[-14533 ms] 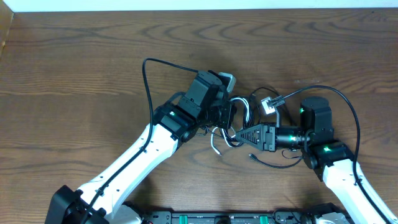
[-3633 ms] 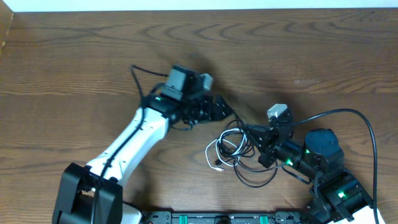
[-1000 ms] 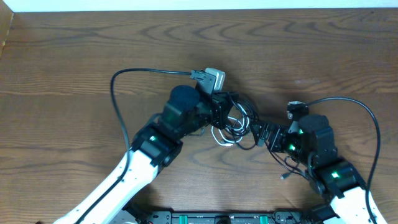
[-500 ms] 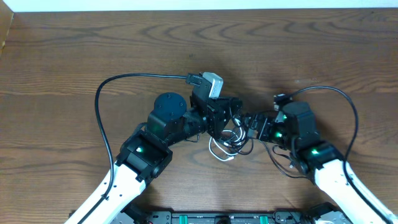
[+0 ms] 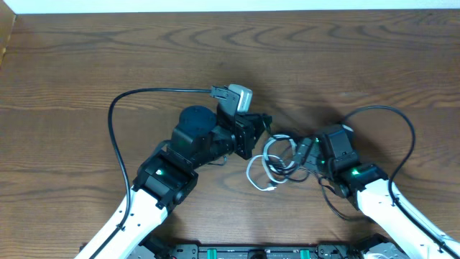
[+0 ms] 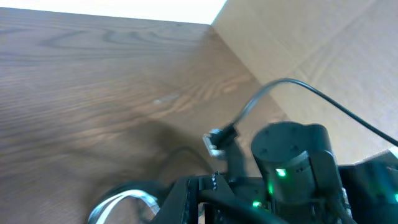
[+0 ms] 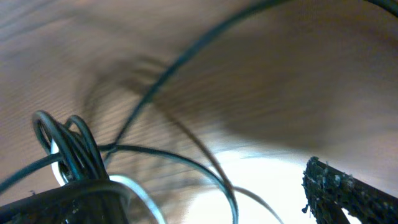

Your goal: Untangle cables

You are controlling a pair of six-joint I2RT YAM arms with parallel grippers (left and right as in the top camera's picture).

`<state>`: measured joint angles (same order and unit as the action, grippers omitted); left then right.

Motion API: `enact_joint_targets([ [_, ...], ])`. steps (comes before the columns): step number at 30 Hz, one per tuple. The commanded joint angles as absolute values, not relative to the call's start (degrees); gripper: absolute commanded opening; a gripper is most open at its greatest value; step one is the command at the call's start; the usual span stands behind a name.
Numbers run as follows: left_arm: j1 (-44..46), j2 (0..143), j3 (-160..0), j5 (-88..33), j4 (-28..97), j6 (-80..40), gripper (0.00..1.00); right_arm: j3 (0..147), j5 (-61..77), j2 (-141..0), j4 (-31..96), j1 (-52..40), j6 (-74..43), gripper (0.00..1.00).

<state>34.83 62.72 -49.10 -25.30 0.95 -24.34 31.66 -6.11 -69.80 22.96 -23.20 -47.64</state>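
Your cables (image 5: 279,157) lie bunched on the desk (image 5: 86,65), and everything else is placed around that bunch. The left arm (image 5: 162,180) extends to it from the left. The left jaws are closed at the bunch's upper-left edge, with a cord pinched in them.

The right arm (image 5: 374,191) meets the bunch from the right, and the right jaws stand wide apart with nothing clamped. In the right wrist view one fingertip (image 7: 339,186) is well clear of the cords, to their right. The other, at the lower left, has black loops crossing just over it, too blurred to say whether they touch.

Within the bunch, the white cable (image 5: 253,171) curves out on the lower-left side, with its plug end (image 5: 270,188) at the bottom edge. The black cables (image 5: 287,147) coil through the middle and right side, overlapping each other and the white one. One black strand (image 5: 329,201) trails off the lower right of the bunch, under the right arm.
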Motion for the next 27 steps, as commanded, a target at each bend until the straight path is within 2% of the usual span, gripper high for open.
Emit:
enact_joint_targets([
  [1, 32.49, 59.24, -49.63, -23.75, 0.16, -26.00, 0.08, 32.14, -15.51, -69.97, 25.04, -20.14, -51.86, 0.99],
  [7, 22.59, 51.86, -50.06, -20.88, 0.25, -25.54, 0.08, 32.14, -14.63, -69.97, 25.56, -16.40, -51.86, 0.99],
  [16, 7.42, 45.60, -50.06, -18.31, 2.63, -25.56, 0.08, 32.14, -14.46, -69.97, 26.37, -15.73, -52.29, 0.99],
  [22, 1.19, 45.58, -50.06, -17.67, 3.05, -24.97, 0.08, 32.14, -14.44, -69.97, 26.39, -15.73, -52.27, 0.99],
  [27, -0.30, 45.60, -50.06, -17.30, 6.98, -24.99, 0.08, 32.14, -13.26, -69.97, 26.09, -15.75, -52.14, 0.99],
])
